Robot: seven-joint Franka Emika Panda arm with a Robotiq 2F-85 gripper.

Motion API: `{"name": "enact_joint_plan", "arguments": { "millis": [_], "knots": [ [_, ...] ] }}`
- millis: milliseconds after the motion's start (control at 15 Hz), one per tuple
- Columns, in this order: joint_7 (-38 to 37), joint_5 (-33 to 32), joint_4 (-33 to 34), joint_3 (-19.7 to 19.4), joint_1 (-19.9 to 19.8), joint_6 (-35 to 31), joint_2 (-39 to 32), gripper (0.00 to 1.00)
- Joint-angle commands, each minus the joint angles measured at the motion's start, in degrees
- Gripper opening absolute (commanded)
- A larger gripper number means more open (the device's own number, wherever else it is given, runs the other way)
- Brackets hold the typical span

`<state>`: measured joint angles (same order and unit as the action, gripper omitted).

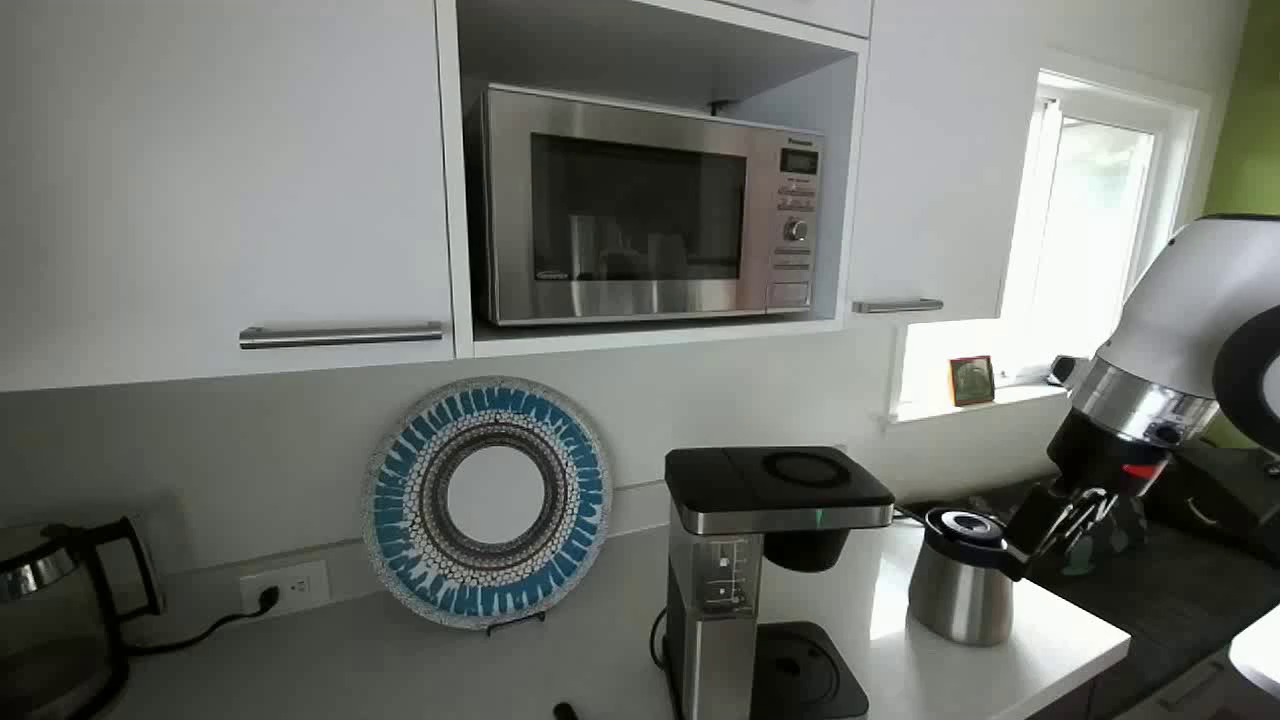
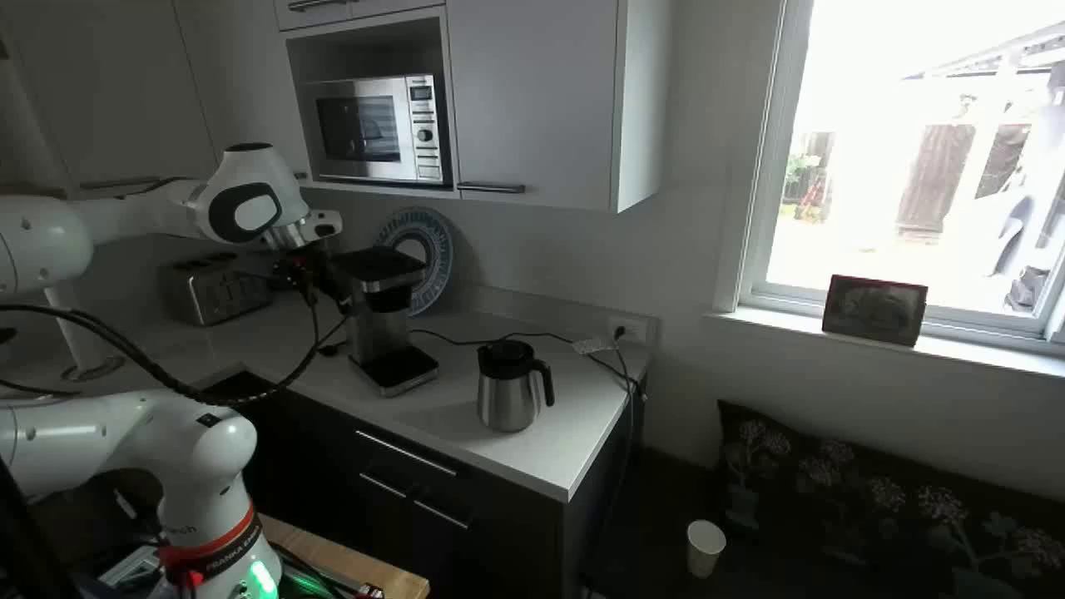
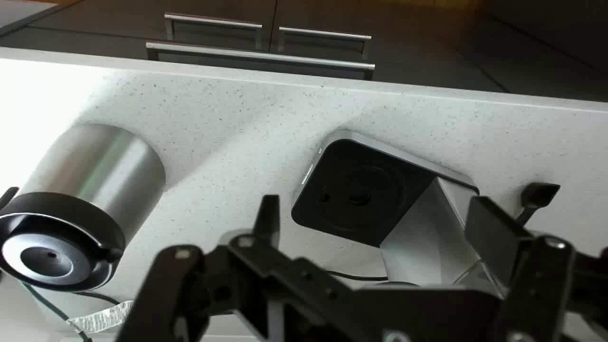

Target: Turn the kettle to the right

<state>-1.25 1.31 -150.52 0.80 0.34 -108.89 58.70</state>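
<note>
Noted kettle upright on counter, near coffee machine. Observed gripper well apart from kettle, with spread fingers.

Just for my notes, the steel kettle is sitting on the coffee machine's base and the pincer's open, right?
Not quite: the steel kettle sits on the counter, apart from the coffee machine's base, as the wrist view shows. The pincer is open.

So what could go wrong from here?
The open black tool faces the tall black-and-silver coffee machine; swinging sideways might clip it. The black handle of the shiny cylindrical steel kettle points away from the tool, so a push might slide the kettle toward the nearby edge of the white counter.
</note>
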Motion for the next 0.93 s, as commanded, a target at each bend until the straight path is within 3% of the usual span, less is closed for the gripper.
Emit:
{"name": "enact_joint_plan", "arguments": {
  "millis": [0,333,533,867],
  "knots": [
    [0.02,0.0,0.1,0.0,-0.02,0.08,-0.05,1.0],
    [0.03,0.0,0.1,0.0,-0.02,0.08,-0.06,1.0],
    [-6.56,-2.15,0.26,1.14,-5.16,-6.63,-4.81,1.0],
    [-12.05,-7.89,2.77,-1.48,-15.42,-22.28,-17.12,1.0]
  ]
}}
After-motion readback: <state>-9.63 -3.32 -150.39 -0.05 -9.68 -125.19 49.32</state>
